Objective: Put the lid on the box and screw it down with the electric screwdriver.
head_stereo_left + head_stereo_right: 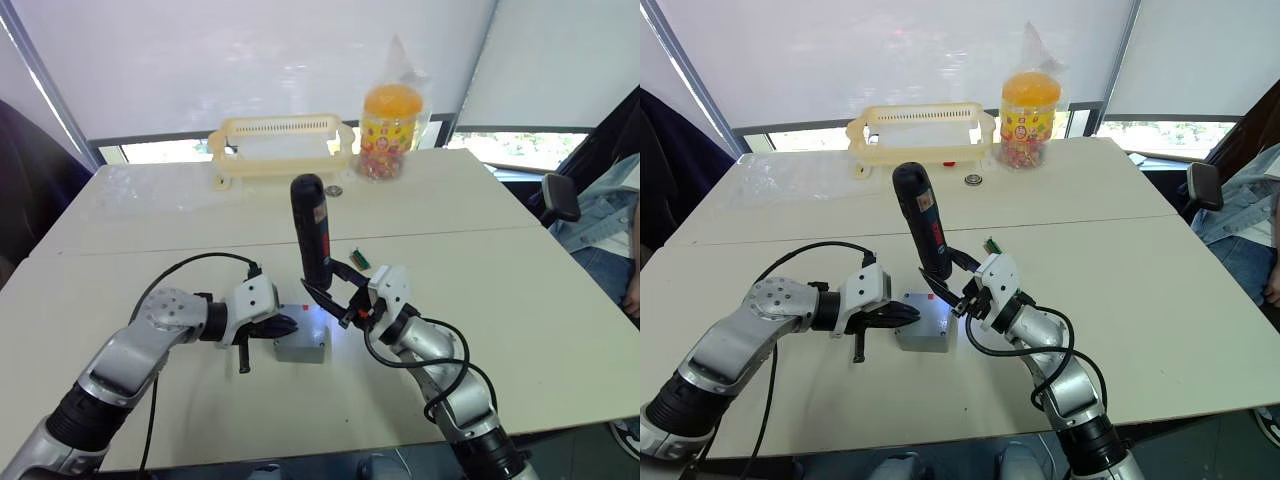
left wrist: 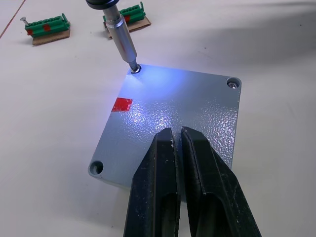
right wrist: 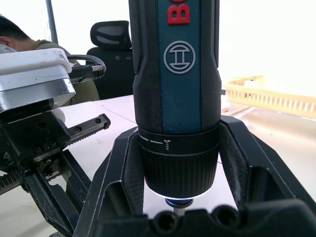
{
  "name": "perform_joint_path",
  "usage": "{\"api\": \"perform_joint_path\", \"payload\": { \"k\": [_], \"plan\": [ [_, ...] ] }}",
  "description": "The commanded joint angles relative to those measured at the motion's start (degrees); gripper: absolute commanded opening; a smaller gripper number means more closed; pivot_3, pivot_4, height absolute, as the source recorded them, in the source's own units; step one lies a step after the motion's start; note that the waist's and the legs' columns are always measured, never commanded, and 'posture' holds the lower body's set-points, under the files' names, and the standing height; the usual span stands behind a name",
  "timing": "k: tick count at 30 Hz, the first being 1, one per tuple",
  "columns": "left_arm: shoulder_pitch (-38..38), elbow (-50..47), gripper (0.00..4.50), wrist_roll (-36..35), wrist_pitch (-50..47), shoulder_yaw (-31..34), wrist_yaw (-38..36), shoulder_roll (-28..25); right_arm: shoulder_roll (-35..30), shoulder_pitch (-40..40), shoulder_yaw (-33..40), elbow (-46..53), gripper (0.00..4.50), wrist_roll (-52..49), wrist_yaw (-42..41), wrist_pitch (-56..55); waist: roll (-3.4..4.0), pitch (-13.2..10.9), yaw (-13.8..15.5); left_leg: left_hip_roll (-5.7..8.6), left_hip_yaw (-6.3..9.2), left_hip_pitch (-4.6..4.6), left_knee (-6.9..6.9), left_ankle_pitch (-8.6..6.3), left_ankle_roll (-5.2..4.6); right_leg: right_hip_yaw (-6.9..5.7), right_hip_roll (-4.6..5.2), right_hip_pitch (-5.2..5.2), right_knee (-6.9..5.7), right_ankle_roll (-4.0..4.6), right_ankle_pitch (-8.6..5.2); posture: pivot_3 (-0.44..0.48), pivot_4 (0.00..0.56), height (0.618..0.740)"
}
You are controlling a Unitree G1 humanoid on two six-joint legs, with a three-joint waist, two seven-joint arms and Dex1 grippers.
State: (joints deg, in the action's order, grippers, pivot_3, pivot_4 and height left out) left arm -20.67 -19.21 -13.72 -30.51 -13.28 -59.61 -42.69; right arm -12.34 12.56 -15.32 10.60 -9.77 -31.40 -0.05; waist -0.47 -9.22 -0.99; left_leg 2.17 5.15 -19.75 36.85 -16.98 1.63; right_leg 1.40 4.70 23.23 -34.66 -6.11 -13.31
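Our right gripper [image 1: 340,300] clamps the upright electric screwdriver [image 1: 312,230], bit in the lid's [image 2: 168,113] corner screw; our closed, empty left gripper [image 1: 283,326] presses the lid at 9 o'clock.

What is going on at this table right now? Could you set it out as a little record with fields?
lid: grey lid lies on the box, with a red mark
screwdriver: electric screwdriver upright, bit in a corner screw, light on
right gripper: shut on the screwdriver
left gripper: shut, fingertips pressing the lid
screws: one seated at another corner, one corner hole empty
elsewhere on table: cream tray, yellow-capped jar, green connector blocks
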Motion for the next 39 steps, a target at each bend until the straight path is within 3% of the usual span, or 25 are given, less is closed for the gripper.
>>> {"api": "perform_joint_path", "payload": {
  "k": [1,10,26,29,31,37,39],
  "plan": [
    [1.2,0.8,0.26,0.8,-0.9,-1.2,-0.1,-0.8,-2.1,-3.5,-0.7,-7.2,1.74,2.8,-0.1,4.0,0.01,0.0,0.0,-0.02,0.0,0.0,-0.05,0.0,0.0,-0.01,-0.01,-0.02,0.11,0.0,0.0,0.0,0.15,0.74],
    [1.1,1.0,0.26,0.7,-1.0,-1.2,-0.1,-1.0,-2.1,-3.5,-0.6,-7.7,1.74,3.0,0.2,3.7,-0.23,0.2,0.3,0.0,-0.03,0.15,-0.78,0.03,-0.03,-0.15,-0.03,-0.04,0.53,0.02,0.03,0.0,0.15,0.74],
    [0.9,1.1,0.26,0.7,-0.8,-1.6,-0.2,-0.8,-1.8,-3.3,0.3,-7.2,1.74,2.7,1.0,2.6,-0.23,0.2,0.3,0.0,-0.05,0.2,-0.78,0.03,-0.03,-0.14,0.0,-0.1,0.6,0.0,0.01,0.0,0.15,0.74],
    [0.9,1.2,0.26,0.9,-0.6,-1.8,-0.1,-0.7,-0.5,-2.5,2.3,-2.7,1.74,-0.7,1.0,1.8,-0.23,0.2,0.3,0.0,-0.04,0.2,-0.78,0.03,-0.03,-0.14,0.0,-0.1,0.6,0.0,0.01,0.0,0.15,0.74],
    [0.8,1.5,0.26,1.4,0.1,-2.4,-0.4,-0.7,1.0,0.1,5.5,6.1,1.74,-5.8,3.4,5.1,-0.11,0.0,0.4,0.0,-0.03,0.13,-0.77,0.03,-0.03,-0.15,0.0,-0.07,0.6,0.0,0.01,0.0,0.15,0.74],
    [0.2,3.4,0.26,2.2,2.2,-3.5,-1.1,-0.5,1.9,8.3,10.9,25.6,1.74,-18.6,12.1,23.1,0.13,-0.3,0.4,0.14,-0.03,-1.66,-0.56,0.32,0.37,-0.18,-0.06,1.51,0.28,0.08,0.46,0.0,0.15,0.74],
    [0.0,3.7,0.26,2.1,2.5,-3.7,-1.2,-0.4,2.1,11.1,13.0,28.4,1.74,-23.3,14.8,28.2,0.15,-0.3,0.3,0.13,-0.03,-1.69,-0.65,0.35,0.42,-0.23,-0.06,1.6,0.27,0.03,0.5,0.0,0.15,0.74]
  ]
}}
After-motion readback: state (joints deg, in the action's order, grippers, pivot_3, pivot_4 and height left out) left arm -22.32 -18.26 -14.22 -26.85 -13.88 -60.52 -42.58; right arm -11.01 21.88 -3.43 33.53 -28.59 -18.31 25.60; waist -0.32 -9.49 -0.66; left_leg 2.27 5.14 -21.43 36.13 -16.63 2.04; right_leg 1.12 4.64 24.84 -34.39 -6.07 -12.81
